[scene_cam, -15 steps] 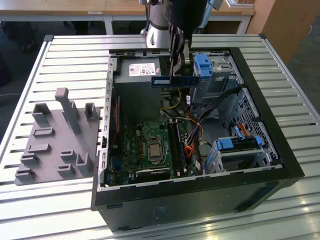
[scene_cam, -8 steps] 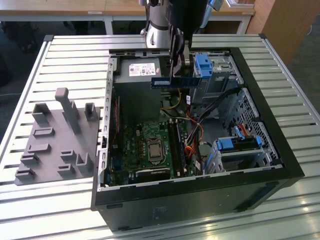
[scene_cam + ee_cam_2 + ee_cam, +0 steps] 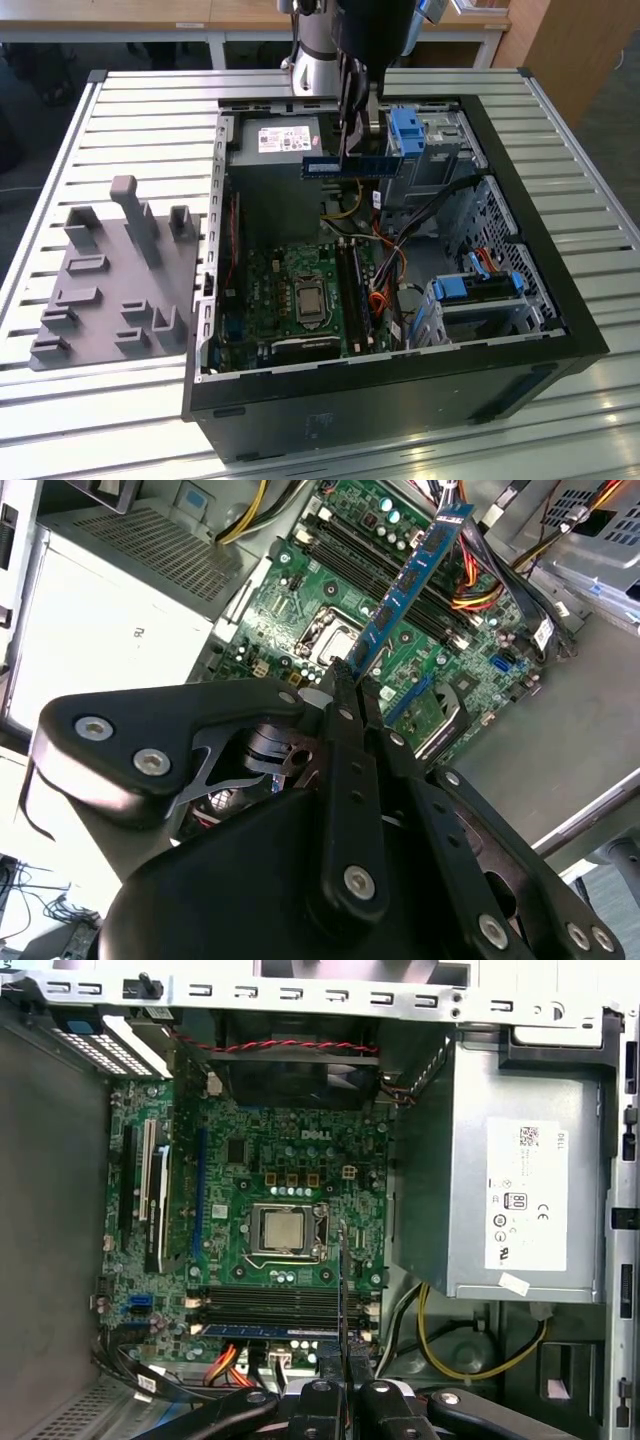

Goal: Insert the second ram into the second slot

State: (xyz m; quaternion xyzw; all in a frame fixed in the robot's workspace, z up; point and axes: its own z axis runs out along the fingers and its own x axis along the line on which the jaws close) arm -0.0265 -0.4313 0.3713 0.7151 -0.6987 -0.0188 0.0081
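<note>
Open computer case [image 3: 400, 400] on slatted surface [image 3: 150, 120]. Motherboard [image 3: 280, 285] on case floor. Tool [image 3: 358, 150] above case, clenched on second ram [image 3: 325, 166], held level. Memory slots [image 3: 352, 290] lie below; ram's long axis looks crosswise to them.

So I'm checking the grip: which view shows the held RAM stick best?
The second wrist view: the RAM stick shows its chip-lined face, clamped in the gripper. The exterior view shows it level over the open computer case; the first wrist view, edge-on.
</note>
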